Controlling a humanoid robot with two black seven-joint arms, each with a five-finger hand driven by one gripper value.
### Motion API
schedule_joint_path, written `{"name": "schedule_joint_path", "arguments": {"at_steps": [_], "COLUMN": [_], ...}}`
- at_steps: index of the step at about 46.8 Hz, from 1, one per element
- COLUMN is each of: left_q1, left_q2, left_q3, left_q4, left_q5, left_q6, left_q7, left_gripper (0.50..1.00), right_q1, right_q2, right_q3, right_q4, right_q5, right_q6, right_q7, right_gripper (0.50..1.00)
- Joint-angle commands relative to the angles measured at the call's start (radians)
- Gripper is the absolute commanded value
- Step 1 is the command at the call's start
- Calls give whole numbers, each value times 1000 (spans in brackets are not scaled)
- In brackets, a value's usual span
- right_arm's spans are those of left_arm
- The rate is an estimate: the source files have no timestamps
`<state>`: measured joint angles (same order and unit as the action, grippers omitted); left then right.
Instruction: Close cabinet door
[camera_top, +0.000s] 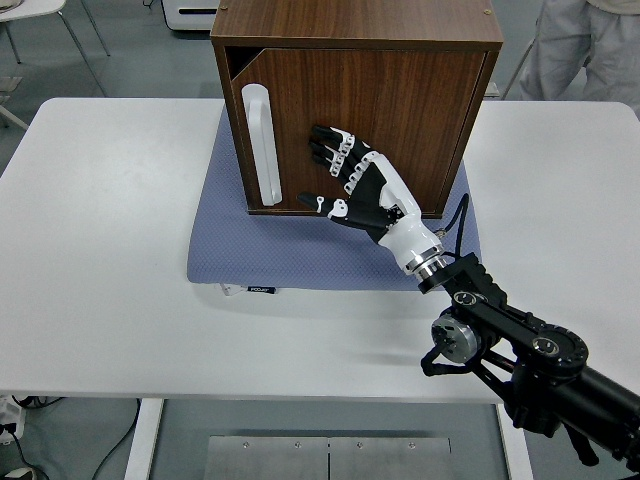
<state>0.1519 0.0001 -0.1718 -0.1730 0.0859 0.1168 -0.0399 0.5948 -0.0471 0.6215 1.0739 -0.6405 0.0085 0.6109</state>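
A dark wooden cabinet (355, 30) stands on a blue mat (300, 250) at the table's back middle. Its door (400, 110), with a white upright handle (260, 145) near its left edge, sits nearly flush with the cabinet front; a small dark gap shows at the top left corner. My right hand (335, 170) is open, fingers spread, with the fingertips at the door's face just right of the handle. It holds nothing. The left arm is out of view.
The white table (100, 250) spreads wide on both sides of the mat. A person's legs (590, 50) show at the top right behind the table. A chair (50, 30) stands at the top left.
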Motion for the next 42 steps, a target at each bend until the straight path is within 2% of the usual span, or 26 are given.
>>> {"name": "schedule_joint_path", "arguments": {"at_steps": [1,14,30,42], "left_q1": [0,0,0,0], "left_q2": [0,0,0,0], "left_q3": [0,0,0,0], "left_q4": [0,1,0,0], "left_q5": [0,0,0,0], "left_q6": [0,0,0,0], "left_q7": [0,0,0,0], "left_gripper": [1000,1000,1000,1000], "right_q1": [-7,-29,-70,-86], "right_q2": [-31,-102,-112,-160], "right_q3": [0,-5,-35,-85], "right_q4": [31,118,202,291], "right_q5": [-1,-21,-143,-177], "right_q6": [18,27,25,36], "right_q7": [0,0,0,0], "right_gripper": [1000,1000,1000,1000]}}
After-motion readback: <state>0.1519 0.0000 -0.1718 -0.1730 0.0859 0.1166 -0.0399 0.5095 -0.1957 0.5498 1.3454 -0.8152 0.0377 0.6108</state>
